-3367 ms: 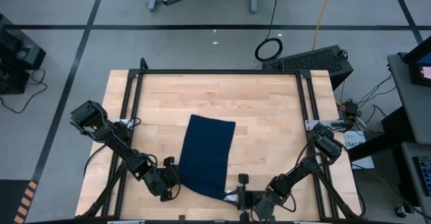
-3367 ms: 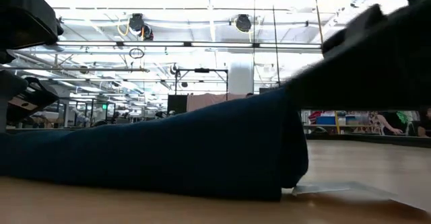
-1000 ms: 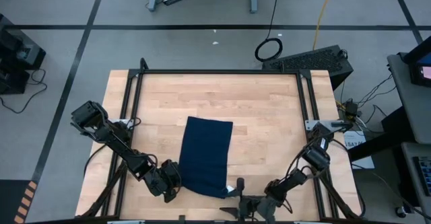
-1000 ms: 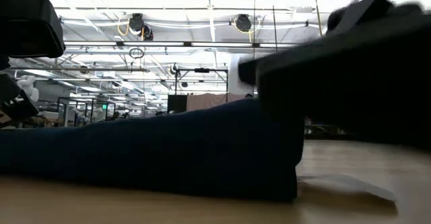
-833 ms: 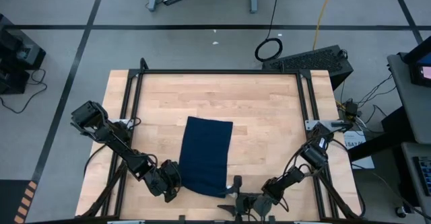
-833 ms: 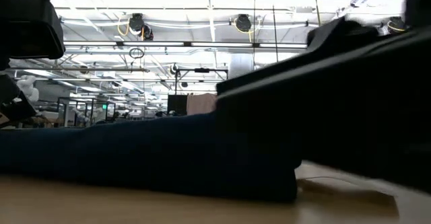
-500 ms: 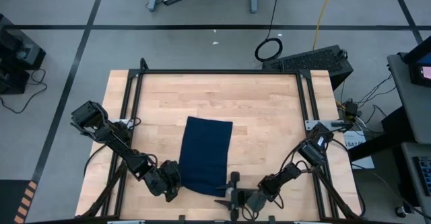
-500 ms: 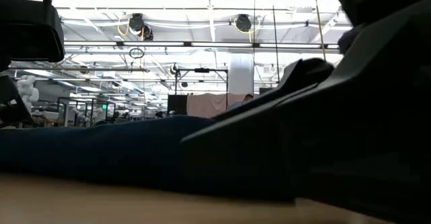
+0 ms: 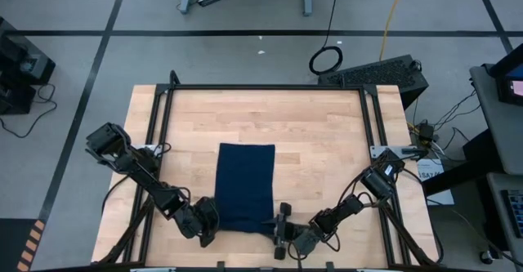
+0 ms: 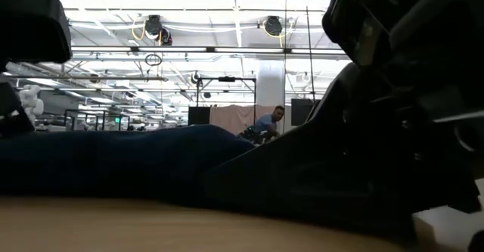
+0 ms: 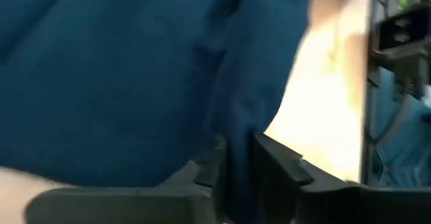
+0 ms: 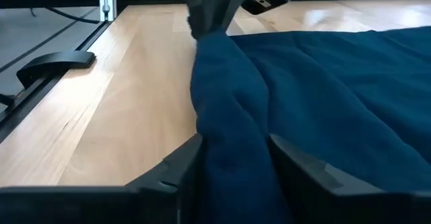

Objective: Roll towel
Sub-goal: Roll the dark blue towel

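Compared with the earlier overhead pictures, the right gripper (image 9: 282, 230) has travelled inward along the near table edge and still sits at the towel's near right corner; the towel (image 9: 243, 185) itself has squared up, its formerly slanted outline now lying nearly straight on the wooden table (image 9: 327, 133). The left gripper (image 9: 207, 221) remains at the near left corner. In the right wrist view the right gripper's fingers (image 12: 176, 167) stand either side of a bunched ridge of the towel (image 12: 323, 89), the cloth between them, apparently closing on it. In the left wrist view the left gripper (image 11: 236, 173) has a fold of the towel (image 11: 121, 76) between fingers set only slightly apart; whether it is gripping or letting go cannot be told. Judgement: both near corners are now engaged, so the first turn of the roll looks about to start; no rolled portion is evident yet. The towel lies in the near-centre of the table, its long axis running from the near edge toward the far edge, the short near edge between the two grippers. The tag is not discernible.
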Controlling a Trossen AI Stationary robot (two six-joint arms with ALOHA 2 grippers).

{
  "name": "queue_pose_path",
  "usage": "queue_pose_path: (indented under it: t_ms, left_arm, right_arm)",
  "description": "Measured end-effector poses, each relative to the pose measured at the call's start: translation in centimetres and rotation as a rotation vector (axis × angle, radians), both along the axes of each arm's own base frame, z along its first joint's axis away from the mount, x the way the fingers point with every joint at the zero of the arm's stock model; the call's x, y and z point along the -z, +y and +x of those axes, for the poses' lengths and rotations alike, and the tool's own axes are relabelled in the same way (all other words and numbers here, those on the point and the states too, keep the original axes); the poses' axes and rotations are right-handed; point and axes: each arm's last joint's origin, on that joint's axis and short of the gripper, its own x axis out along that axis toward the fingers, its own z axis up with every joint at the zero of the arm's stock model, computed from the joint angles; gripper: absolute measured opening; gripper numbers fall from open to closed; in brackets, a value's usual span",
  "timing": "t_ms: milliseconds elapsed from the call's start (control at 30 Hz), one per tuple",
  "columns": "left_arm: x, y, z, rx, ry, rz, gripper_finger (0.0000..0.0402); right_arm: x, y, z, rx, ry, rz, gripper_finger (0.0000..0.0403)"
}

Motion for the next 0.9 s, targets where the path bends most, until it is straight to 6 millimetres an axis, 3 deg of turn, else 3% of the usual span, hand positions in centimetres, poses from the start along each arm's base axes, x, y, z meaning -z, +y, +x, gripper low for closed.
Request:
queue_pose_path:
  t_ms: [333, 433, 600, 733, 900]
  left_arm:
    - [-2.1, 0.8, -1.1, 0.112, -0.005, 0.105, 0.0204]
    - [-3.5, 1.1, -1.7, 0.099, -0.057, 0.141, 0.0221]
    - [-5.2, 0.1, -1.9, 0.076, -0.303, 0.269, 0.0225]
    - [-4.0, -1.2, -2.0, 0.088, -0.375, 0.364, 0.0226]
    - [-0.4, -2.4, -1.9, 0.115, -0.337, 0.437, 0.0237]
  right_arm:
    - [0.0, -0.1, 0.1, -0.022, -0.002, 0.040, 0.0064]
    - [-0.1, -0.1, 0.2, -0.034, -0.005, 0.064, 0.0046]
    - [-0.3, -0.3, 0.4, -0.016, -0.014, 0.128, 0.0029]
    - [-0.3, -0.4, 0.5, 0.007, -0.024, 0.187, 0.0025]
    - [-0.3, -0.4, 0.5, 0.015, -0.027, 0.209, 0.0026]
